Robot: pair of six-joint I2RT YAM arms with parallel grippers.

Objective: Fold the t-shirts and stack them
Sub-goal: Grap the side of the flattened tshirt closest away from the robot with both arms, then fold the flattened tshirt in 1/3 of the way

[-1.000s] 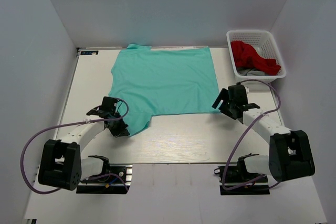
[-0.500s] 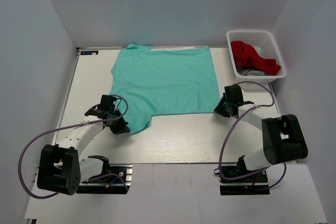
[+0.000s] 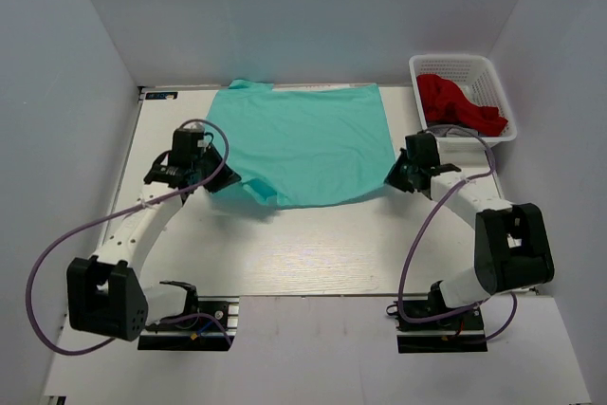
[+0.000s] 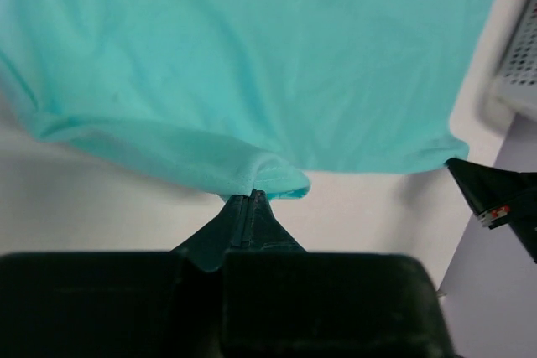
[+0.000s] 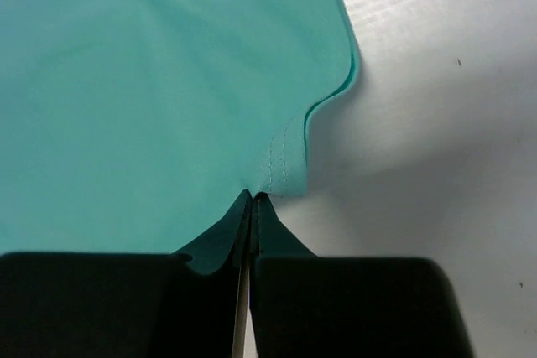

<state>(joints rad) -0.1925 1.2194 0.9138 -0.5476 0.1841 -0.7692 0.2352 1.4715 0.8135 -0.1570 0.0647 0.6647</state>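
Note:
A turquoise t-shirt [image 3: 303, 139] lies spread on the white table [image 3: 313, 244], its near-left part lifted and folded inward. My left gripper [image 3: 228, 183] is shut on that fold. In the left wrist view the closed tips [image 4: 250, 199] pinch a rolled edge of the t-shirt [image 4: 252, 56] well above the table. My right gripper [image 3: 392, 179] is shut on the shirt's near-right corner. The right wrist view has its tips [image 5: 254, 200] clamped on the stitched hem of the t-shirt [image 5: 151, 81], with the corner raised a little.
A white basket [image 3: 418, 94] stands at the back right and holds a red cloth [image 3: 455, 101] over something grey. Pale walls close in the table on three sides. The right gripper's dark tip [image 4: 491, 199] shows at the right edge of the left wrist view.
My left gripper has carried the shirt's near-left part back and inward, folding it over. My right gripper moved to the near-right corner and shut on it.

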